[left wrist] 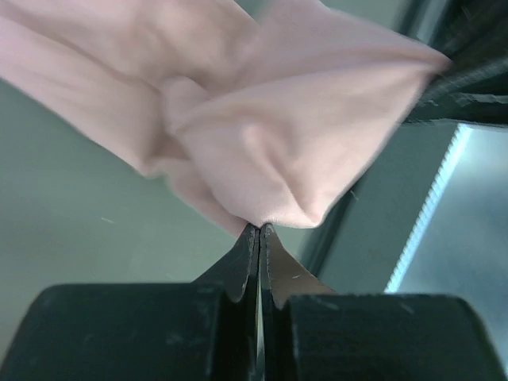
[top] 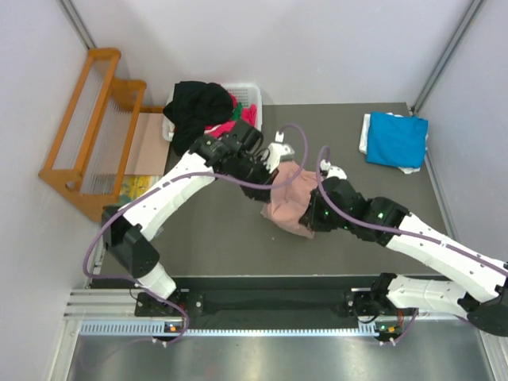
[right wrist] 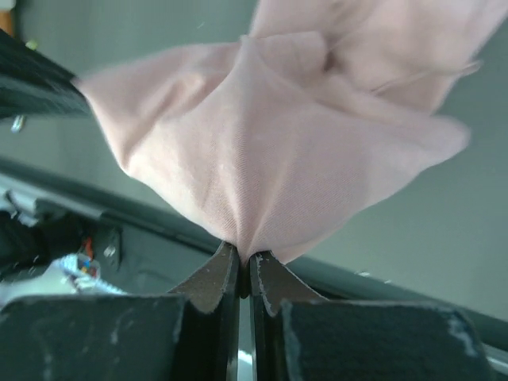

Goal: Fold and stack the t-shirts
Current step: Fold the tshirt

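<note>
The left gripper (left wrist: 259, 232), at 6 o'clock, has its black jaws pressed together on a fold of the pink t-shirt (left wrist: 302, 135). The cloth fans up from 10 to 2 o'clock, bunched and slightly blurred. At 2 o'clock a black part (left wrist: 470, 87) meets its corner. Grey table (left wrist: 79, 214) shows at 9 o'clock, and a pale toothed strip (left wrist: 432, 213) at 4.

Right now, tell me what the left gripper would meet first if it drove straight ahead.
The pink t-shirt pinched in the left gripper bunches right ahead of it. Past the cloth probably lies the table, though depth is unclear.
</note>
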You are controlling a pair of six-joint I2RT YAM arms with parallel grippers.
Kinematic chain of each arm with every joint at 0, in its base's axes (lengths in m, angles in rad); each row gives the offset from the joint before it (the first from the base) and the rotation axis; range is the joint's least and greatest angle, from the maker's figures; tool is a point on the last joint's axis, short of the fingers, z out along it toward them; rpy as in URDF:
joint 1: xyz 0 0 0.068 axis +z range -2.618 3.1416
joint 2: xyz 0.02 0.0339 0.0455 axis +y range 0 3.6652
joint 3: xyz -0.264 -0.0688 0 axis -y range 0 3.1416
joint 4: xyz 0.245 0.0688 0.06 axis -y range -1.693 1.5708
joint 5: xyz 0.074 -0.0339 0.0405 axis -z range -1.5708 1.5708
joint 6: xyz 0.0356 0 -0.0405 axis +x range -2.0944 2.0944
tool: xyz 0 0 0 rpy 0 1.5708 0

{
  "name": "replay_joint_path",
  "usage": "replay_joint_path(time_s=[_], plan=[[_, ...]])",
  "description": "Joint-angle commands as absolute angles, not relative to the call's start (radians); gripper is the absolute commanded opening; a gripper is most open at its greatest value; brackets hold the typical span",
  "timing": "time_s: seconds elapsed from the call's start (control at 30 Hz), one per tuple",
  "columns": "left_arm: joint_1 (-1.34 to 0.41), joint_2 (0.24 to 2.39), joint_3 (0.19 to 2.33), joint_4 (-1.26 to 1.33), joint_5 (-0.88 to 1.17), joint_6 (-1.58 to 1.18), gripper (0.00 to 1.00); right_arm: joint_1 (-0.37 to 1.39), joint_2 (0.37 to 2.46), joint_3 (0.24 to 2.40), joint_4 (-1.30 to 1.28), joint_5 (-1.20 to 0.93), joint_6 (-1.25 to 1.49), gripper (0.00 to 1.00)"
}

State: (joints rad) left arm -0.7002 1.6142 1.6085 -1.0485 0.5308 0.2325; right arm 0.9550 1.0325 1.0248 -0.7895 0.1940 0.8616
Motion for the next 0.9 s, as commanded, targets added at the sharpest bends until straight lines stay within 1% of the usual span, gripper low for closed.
replay_joint_path(time_s=[0.0,0.03,0.17,0.37,0.57,0.87], plan=[[-0.635,1.727,1.732,-0.939,0.431,0.17,0.0,0.847,1.043,1.043,-0.762,0.197,0.762,0.0],[-0.626,1.752,1.771,-0.939,0.425,0.169,0.0,0.803,1.046,1.029,-0.741,0.186,0.747,0.0],[-0.589,1.896,1.853,-0.936,0.411,0.152,0.0,0.729,1.068,0.999,-0.681,0.163,0.719,0.0],[-0.565,2.025,1.95,-0.893,0.397,0.117,0.0,0.608,1.137,0.971,-0.579,0.13,0.678,0.0],[-0.563,2.118,2.057,-0.87,0.399,0.092,0.0,0.511,1.273,0.972,-0.474,0.106,0.634,0.0],[-0.563,2.247,2.204,-0.859,0.301,0.092,0.0,0.405,1.469,1.032,-0.367,0.093,0.572,0.0]])
